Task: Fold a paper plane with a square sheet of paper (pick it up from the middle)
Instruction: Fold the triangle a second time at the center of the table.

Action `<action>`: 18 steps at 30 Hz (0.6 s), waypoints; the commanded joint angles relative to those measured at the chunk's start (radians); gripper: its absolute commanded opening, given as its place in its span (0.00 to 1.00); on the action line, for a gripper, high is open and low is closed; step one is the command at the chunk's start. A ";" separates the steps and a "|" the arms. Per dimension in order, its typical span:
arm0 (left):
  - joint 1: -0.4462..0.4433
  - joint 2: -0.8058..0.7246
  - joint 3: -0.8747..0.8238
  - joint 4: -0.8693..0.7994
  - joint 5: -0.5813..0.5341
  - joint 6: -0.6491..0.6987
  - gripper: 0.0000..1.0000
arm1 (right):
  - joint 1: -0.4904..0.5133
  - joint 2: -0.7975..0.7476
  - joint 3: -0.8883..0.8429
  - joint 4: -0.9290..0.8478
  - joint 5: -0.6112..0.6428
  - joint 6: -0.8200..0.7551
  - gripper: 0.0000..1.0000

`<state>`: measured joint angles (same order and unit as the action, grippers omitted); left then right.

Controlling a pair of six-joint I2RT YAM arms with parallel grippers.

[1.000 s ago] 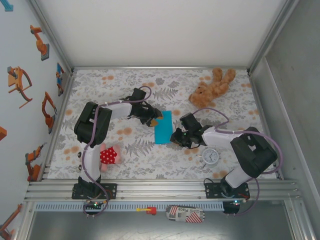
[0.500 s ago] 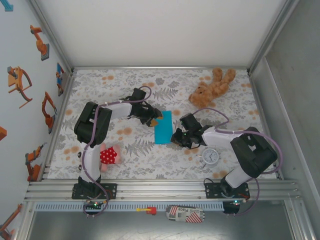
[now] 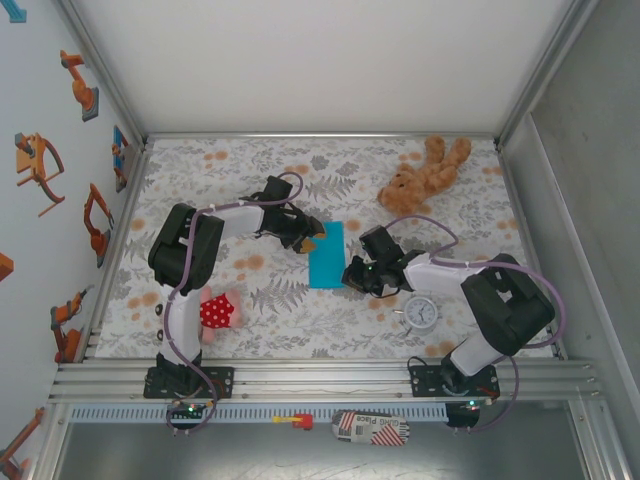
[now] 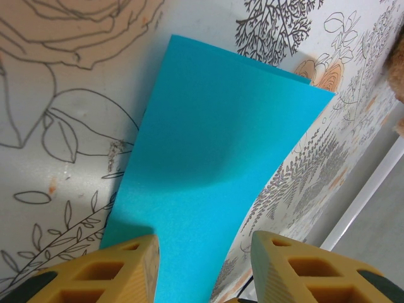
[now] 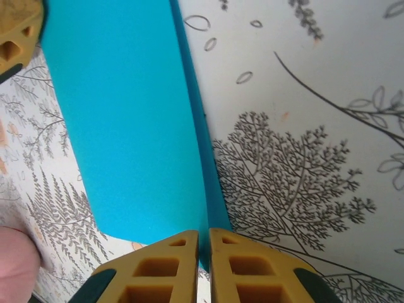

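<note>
Right hand (image 5: 203,252) tighter on paper (image 5: 126,113)

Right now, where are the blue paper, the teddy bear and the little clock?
blue paper (image 3: 327,255), top view, middle of the folded sheet.
teddy bear (image 3: 420,178), top view, its body.
white clock (image 3: 421,312), top view, centre of its face.

Floral table (image 3: 250,180), blue paper (image 3: 326,254) ctr, teddy (image 3: 425,175) far R, clock (image 3: 421,312), red spotted item (image 3: 216,312)
</note>
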<state>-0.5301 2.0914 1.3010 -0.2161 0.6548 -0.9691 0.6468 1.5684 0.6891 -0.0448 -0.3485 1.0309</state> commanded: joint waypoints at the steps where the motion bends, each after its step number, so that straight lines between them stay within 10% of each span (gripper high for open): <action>1: -0.002 0.125 -0.056 -0.099 -0.137 0.014 0.44 | 0.007 -0.015 -0.003 0.070 0.002 0.016 0.16; 18: -0.002 0.103 -0.055 -0.099 -0.132 0.017 0.44 | 0.006 0.038 -0.047 0.211 -0.004 0.113 0.17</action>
<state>-0.5301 2.0903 1.3018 -0.2173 0.6544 -0.9691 0.6468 1.6028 0.6613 0.1429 -0.3553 1.1133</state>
